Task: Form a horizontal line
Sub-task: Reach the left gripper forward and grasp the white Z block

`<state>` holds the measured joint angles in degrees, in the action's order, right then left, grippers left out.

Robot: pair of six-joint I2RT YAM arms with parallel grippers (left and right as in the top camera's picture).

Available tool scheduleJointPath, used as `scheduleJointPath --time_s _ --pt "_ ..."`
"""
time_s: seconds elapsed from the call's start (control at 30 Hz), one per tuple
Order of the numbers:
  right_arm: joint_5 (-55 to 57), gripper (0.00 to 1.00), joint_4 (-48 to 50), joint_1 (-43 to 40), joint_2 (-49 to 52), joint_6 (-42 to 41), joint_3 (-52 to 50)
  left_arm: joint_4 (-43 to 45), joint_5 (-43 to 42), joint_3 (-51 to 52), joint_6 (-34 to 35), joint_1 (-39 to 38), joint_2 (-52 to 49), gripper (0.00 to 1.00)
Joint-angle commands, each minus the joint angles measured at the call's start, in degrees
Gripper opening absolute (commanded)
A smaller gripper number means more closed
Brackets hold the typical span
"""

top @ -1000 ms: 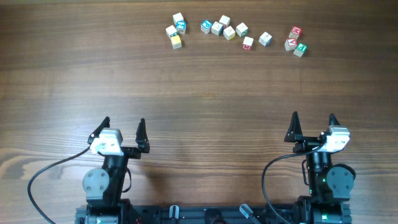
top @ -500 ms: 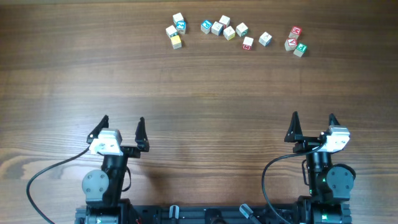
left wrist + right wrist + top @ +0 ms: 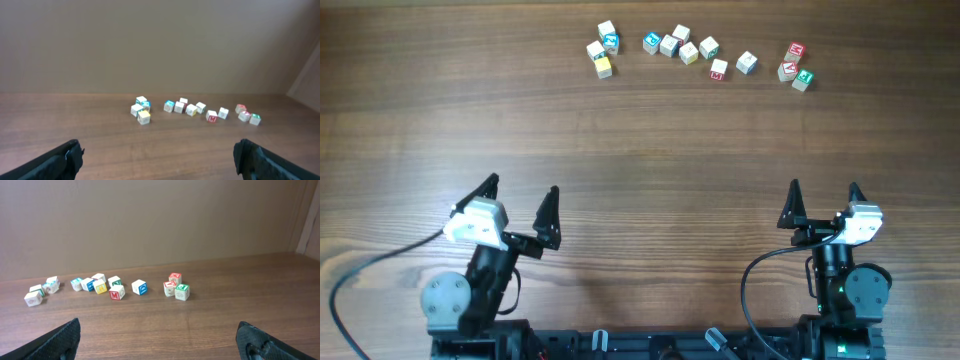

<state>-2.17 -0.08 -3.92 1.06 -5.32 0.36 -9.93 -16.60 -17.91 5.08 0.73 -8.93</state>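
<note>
The left tool has just stirred. Its arm has swung out toward eight o'clock on the bench, and the fingers now angle toward one o'clock, spread wide and carrying nothing. The right tool, at five o'clock, has not moved and stands equally wide and empty. No cube has shifted. This looks like the opening of a reach rather than progress: the job seems barely begun, with both arms well apart from the blocks.

The horizontal line sits near twelve o'clock at the bench's far side. A blue-teal cube touches a pale cream cube on its three o'clock side, a two-block start that slopes slightly rather than running true. More cubes crowd just beside that end, among them a yellow-faced cube. A small cluster lies toward eleven o'clock and a red-and-green trio toward one o'clock. The wrist views show small wooden letter blocks, their faces turned every which way.
</note>
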Motion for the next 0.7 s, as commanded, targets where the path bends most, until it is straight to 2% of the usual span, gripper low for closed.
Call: scheduleJointPath --time_s 0.0,0.17,0.27,0.43,0.67 --pt "-0.92 1.00 0.13 -0.22 -0.26 -0.81 -0.07 -7.34 -1.01 -11.61 0.52 -0.33 -10.56 1.00" --pt "-0.92 1.00 0.13 -0.22 -0.26 -0.81 -0.07 -22.16 -2.05 -26.38 0.46 -0.31 -23.17 1.00" --pt "-0.92 1.00 0.13 -0.22 -0.26 -0.83 -0.07 -27.58 -2.08 -31.76 -0.11 -0.33 -27.89 1.00" --pt "-0.92 1.00 0.13 -0.22 -0.26 -0.83 -0.07 -27.93 -4.85 -31.82 -0.11 -0.33 -29.29 1.00" --pt "-0.92 1.00 0.13 -0.22 -0.26 -0.81 -0.07 -19.93 -13.73 -31.82 -0.11 -0.33 -29.29 1.00"
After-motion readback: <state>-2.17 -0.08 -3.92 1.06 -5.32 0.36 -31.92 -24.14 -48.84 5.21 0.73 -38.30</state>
